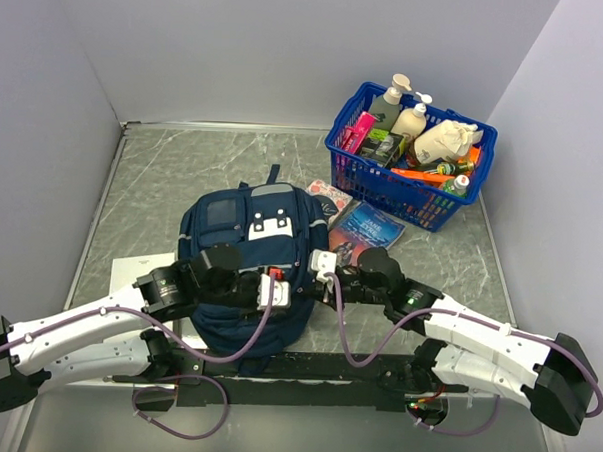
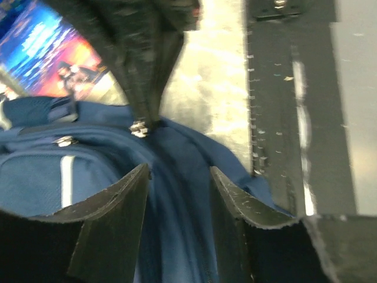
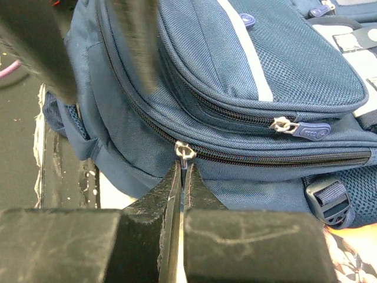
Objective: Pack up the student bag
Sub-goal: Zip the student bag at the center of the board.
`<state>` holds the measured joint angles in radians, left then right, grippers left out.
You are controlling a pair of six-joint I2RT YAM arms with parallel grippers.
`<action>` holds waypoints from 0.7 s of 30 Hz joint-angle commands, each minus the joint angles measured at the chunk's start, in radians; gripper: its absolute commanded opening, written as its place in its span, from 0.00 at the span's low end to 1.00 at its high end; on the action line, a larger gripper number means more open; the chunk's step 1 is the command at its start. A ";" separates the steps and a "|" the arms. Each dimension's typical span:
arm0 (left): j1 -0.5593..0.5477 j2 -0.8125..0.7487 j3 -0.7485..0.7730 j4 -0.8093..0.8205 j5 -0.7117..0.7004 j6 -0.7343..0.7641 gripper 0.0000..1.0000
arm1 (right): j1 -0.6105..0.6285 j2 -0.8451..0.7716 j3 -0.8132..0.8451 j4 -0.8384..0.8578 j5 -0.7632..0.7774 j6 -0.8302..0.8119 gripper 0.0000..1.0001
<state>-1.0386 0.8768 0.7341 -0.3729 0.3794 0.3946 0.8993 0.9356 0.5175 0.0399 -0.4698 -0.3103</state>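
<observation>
Top external view places the large navy blue fabric backpack [image 1: 216, 242] lying flat on the grey marbled table [image 1: 184, 161], near the middle of its near edge, with both arms bent over its lower end. The right gripper [image 3: 182, 171] is pinched tight on the small silver metal zipper pull [image 3: 184, 153] of the main compartment. The left gripper [image 2: 178, 171] stands parted astride a ridge of the bag's blue fabric just beside that pull, not visibly clamping it. Packing has hardly begun, I judge: the zip teeth running on from the pull look closed, the front pockets are zipped, and nothing can be seen inside the bag. The blue plastic basket [image 1: 383, 190] in the far right corner is full of bottles and packets, and a glossy blue printed booklet [image 1: 366, 229] lies between it and the bag. Opening the compartment comes first, then carrying things across and zipping up.
</observation>
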 commanded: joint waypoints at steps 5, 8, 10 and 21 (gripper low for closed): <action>-0.006 0.007 -0.035 0.121 -0.151 -0.105 0.53 | 0.049 -0.032 0.041 0.083 -0.032 0.013 0.00; -0.006 0.007 -0.050 0.115 -0.126 -0.120 0.51 | 0.065 -0.021 0.055 0.087 -0.030 0.013 0.00; -0.006 0.008 -0.058 0.114 -0.123 -0.125 0.52 | 0.075 -0.015 0.070 0.091 -0.026 0.013 0.00; -0.008 -0.001 -0.114 0.123 -0.125 -0.122 0.49 | 0.107 0.020 0.137 0.087 -0.040 0.020 0.00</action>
<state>-1.0473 0.8799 0.6502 -0.2546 0.2909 0.2855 0.9768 0.9718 0.5587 0.0200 -0.4438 -0.3035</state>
